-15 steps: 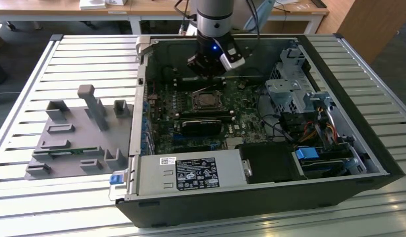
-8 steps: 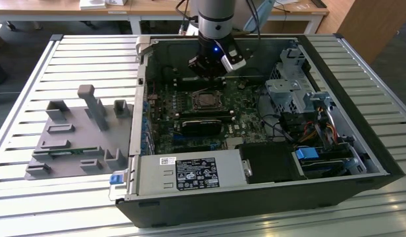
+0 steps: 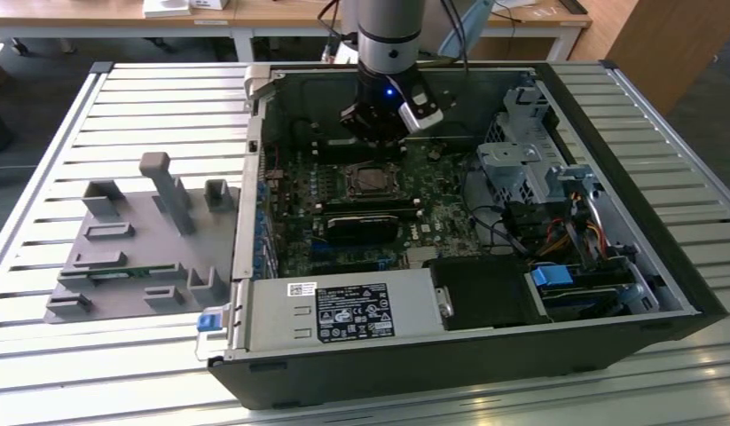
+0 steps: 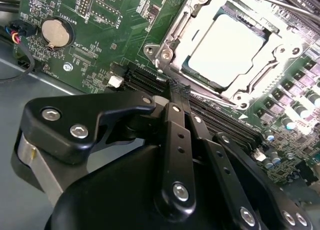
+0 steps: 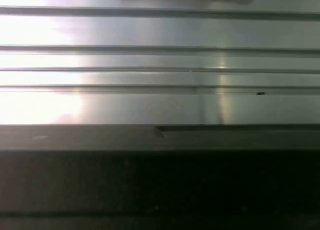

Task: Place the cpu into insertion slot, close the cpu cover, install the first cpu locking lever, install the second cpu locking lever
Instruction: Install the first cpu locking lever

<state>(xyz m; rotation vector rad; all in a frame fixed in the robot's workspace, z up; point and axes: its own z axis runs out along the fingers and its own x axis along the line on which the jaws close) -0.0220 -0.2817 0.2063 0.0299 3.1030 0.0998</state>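
Note:
The cpu (image 4: 227, 49) is a flat grey-silver square lying in the insertion slot (image 4: 159, 53) on the green board. The silvery cpu cover (image 4: 192, 27) lies flat over the chip's edges, and the chip's top shows through its window. My gripper (image 4: 178, 87) hangs just beside the socket, over the long black memory slots (image 4: 220, 122), with its two black fingers pressed together and nothing between them. In the exterior view the gripper (image 3: 377, 133) stands inside the open computer case, just behind the cpu (image 3: 367, 181). I cannot make out how the locking levers stand.
A black card (image 3: 358, 226) lies across the board in front of the socket. The power supply (image 3: 341, 311) fills the case's near side, and a drive cage (image 3: 519, 164) stands on the exterior view's right. A grey fixture tray (image 3: 140, 240) rests on the slatted table (image 5: 160, 64).

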